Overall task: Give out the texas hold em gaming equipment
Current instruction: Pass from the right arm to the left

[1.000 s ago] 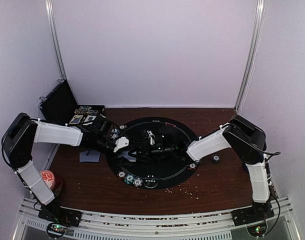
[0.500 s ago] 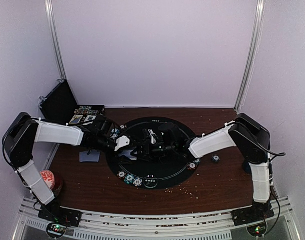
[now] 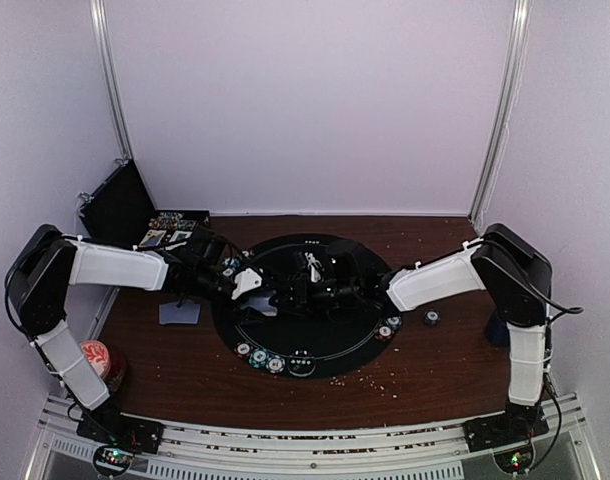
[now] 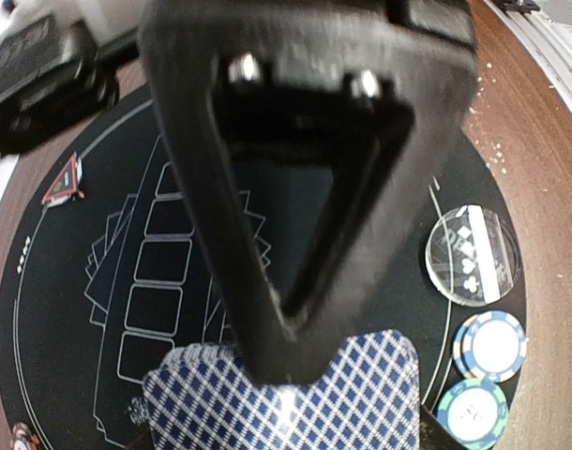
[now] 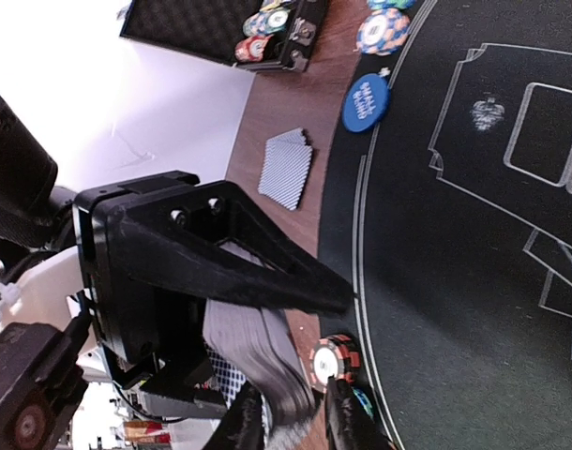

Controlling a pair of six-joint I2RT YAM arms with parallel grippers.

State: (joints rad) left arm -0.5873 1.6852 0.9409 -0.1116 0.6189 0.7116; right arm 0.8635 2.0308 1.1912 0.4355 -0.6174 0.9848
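Two arms are seen meeting over the round black mat (image 3: 335,335) on the brown table (image 3: 435,370). A deck of blue-checked playing cards (image 4: 361,398) is clamped in the left end effector (image 3: 269,298) and held above the left part of the mat. The right end effector (image 5: 288,424) is set at the end of the deck. Its fingers (image 5: 342,417) are narrowly apart with the card edges between them, and whether a card is pinched cannot be told. On the mat, a red triangle marker (image 4: 63,182), a clear round button (image 4: 472,255) and striped chips (image 4: 492,344) are laid near the rim. A blue round button (image 5: 366,103) is seen just beside the rim. A small pile of cards (image 3: 179,312) is seen on the table left of the mat, near an open black case (image 3: 125,210) in which more chips are kept.
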